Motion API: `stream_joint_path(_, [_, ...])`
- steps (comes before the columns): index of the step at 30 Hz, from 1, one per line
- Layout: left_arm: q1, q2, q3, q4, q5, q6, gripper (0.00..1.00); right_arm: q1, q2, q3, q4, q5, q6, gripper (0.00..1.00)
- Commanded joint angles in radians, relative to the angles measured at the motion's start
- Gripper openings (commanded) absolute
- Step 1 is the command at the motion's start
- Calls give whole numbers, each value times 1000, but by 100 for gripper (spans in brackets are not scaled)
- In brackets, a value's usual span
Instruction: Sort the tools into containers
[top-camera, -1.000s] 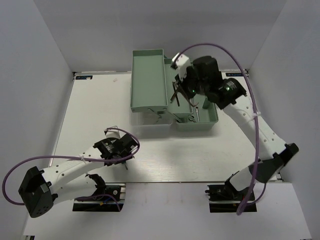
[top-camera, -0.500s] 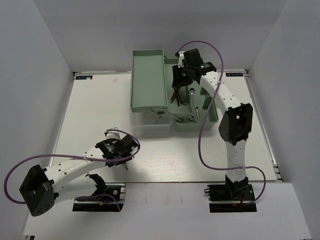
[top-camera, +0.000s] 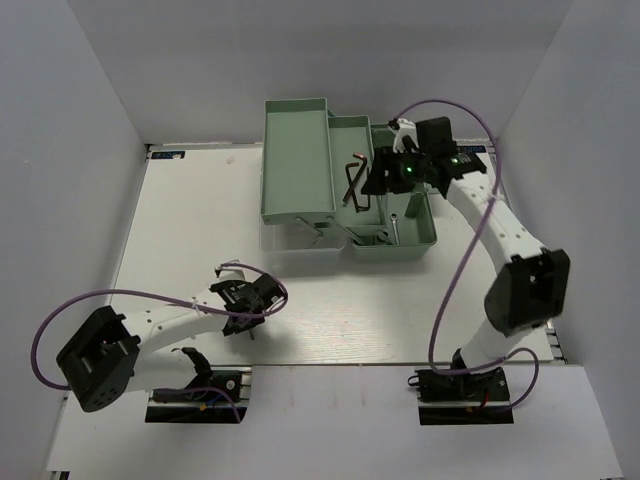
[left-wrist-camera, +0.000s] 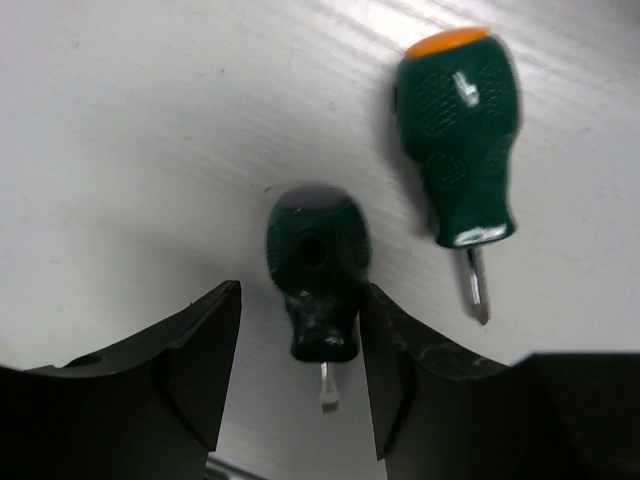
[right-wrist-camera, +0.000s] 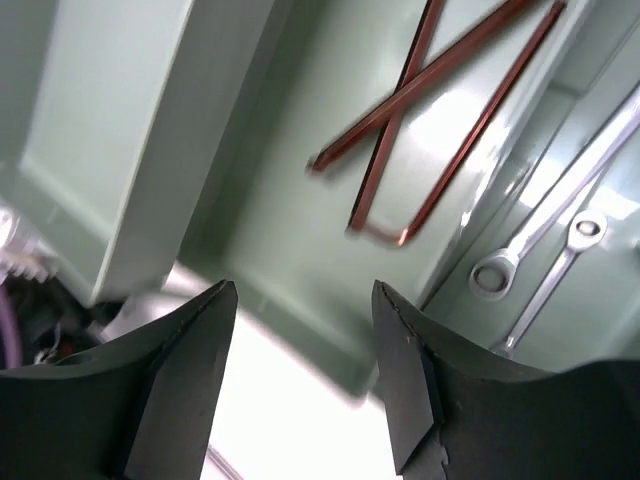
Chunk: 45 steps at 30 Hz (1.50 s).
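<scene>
Two green-handled screwdrivers lie on the white table in the left wrist view. One with an orange cap (left-wrist-camera: 460, 140) lies off to the right. The darker one (left-wrist-camera: 318, 270) sits between the fingers of my left gripper (left-wrist-camera: 300, 370), which is open: the right finger touches the handle, the left stands apart. My right gripper (right-wrist-camera: 300, 370) hangs open and empty over the mint-green toolbox (right-wrist-camera: 130, 150). Two dark hex keys (right-wrist-camera: 400, 98) lie crossed in a tray compartment, and two silver wrenches (right-wrist-camera: 548, 208) lie in the deeper compartment beside it. From above, the left gripper (top-camera: 255, 300) is low at front left and the right gripper (top-camera: 378, 180) is over the toolbox (top-camera: 295, 150).
A translucent bin stands on the table beside the toolbox, partly under its folded-out tray. Grey walls close in the table on the left, back and right. Purple cables loop from both arms.
My right gripper has opened and let go of a hex key, which now lies in the tray, and that arm has swung right. My left gripper's jaws have narrowed around the dark screwdriver.
</scene>
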Motion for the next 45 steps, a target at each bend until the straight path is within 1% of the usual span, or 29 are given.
stream_joint_path(1, [9,37,-26,77,-53,-61,61,-17,-126,-105,88,-104,7,63])
stream_joint_path(2, [9,49,-36,91,-53,-61,61,-23,-143,-168,87,-112,3,63])
stream_joint_path(4, [9,69,-36,110,-53,-61,50,-33,-199,-214,87,-139,-16,64])
stream_joint_path(7, [9,74,-10,94,-53,-61,25,-37,-249,-267,64,-188,-86,62])
stream_joint_path(8, [-8,58,6,73,-53,-61,11,-36,-269,-279,50,-194,-103,59])
stream_joint_path(9, [-8,39,26,50,-70,-61,4,-34,-277,-309,44,-228,-150,51])
stream_joint_path(10, [-8,14,74,-9,-70,-50,0,-34,-292,-317,1,-306,-253,35])
stream_joint_path(11, [-17,-48,102,-36,-70,-35,0,-36,-306,-328,-16,-344,-349,0])
stream_joint_path(12, [-26,-87,131,-56,-70,-9,0,-33,-311,-348,-37,-359,-402,0])
stream_joint_path(14, [-36,-164,222,-7,-14,198,0,-22,-324,-404,-131,-453,-615,0])
stream_joint_path(15, [-36,-234,269,119,38,422,0,-16,-320,-434,-199,-480,-657,29])
stream_joint_path(16, [-36,-259,294,189,113,534,0,-8,-320,-448,-236,-480,-757,30])
stream_joint_path(17, [-45,-271,328,226,238,605,0,3,-314,-469,-261,-492,-828,76])
stream_joint_path(18, [-45,-262,413,246,278,658,0,12,-306,-483,-267,-492,-855,87])
stream_joint_path(21, [-45,-194,615,237,307,798,0,70,-263,-503,-330,-495,-915,90])
stream_joint_path(25, [-14,-33,800,269,177,858,0,193,-240,-517,-268,-432,-875,90])
stream_joint_path(26, [-14,42,828,281,67,858,0,251,-242,-536,-237,-414,-851,88])
stream_joint_path(28, [1,112,897,333,-28,867,0,291,-260,-570,-124,-348,-770,56])
stream_joint_path(30, [29,184,966,378,-49,868,0,360,-248,-580,-58,-269,-743,6])
stream_joint_path(31, [53,260,993,378,-90,868,0,372,-245,-583,-44,-241,-697,0])
stream_joint_path(33, [75,337,1077,387,-90,878,0,429,-246,-612,31,-190,-683,0])
stream_joint_path(34, [94,375,1107,371,-111,878,0,460,-261,-624,59,-149,-657,2])
stream_joint_path(36, [107,468,1187,348,-101,878,0,501,-266,-672,157,-57,-649,40])
stream_joint_path(37, [122,491,1205,347,-101,878,6,533,-263,-678,177,45,-622,58])
stream_joint_path(39, [139,535,1248,329,-101,878,24,573,-246,-650,202,94,-610,76])
stream_joint_path(40, [153,535,1248,329,-86,878,46,582,-195,-614,196,168,-581,82])
stream_joint_path(41, [164,535,1262,329,-86,878,56,589,-177,-597,184,168,-580,91])
stream_joint_path(44, [174,535,1305,317,-61,891,74,632,-109,-524,205,216,-554,91])
stream_joint_path(45, [174,535,1305,305,-61,891,74,659,-95,-508,211,233,-545,91])
